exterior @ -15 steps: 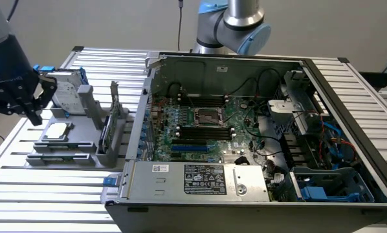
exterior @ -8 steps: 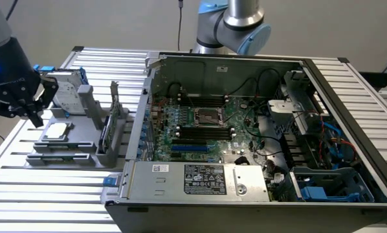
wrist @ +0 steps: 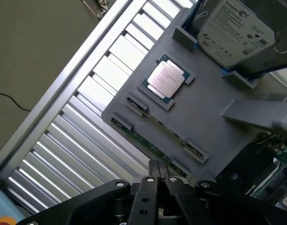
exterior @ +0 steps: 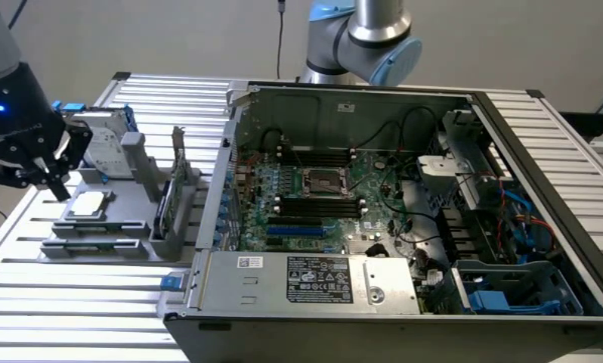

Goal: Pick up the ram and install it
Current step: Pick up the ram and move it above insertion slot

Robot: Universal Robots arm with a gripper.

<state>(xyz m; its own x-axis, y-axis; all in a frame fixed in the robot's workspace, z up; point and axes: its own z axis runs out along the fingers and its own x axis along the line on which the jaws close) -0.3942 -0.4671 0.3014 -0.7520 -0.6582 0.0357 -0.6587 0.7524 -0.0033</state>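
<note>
My claw [wrist: 158, 166] — tight together — just above the green ram [wrist: 148, 143] in the gray holder [wrist: 204, 117], near the processor chip [wrist: 166, 79].

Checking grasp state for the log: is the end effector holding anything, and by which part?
Nothing appears to be held. The end effector is shut with its fingers together above the gray tray. The ram lies in its tray slot, ungripped.

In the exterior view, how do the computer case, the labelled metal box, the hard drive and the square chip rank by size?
1. computer case
2. labelled metal box
3. hard drive
4. square chip
The box sits nearer the camera, yet clearly outsizes the drive.
</note>
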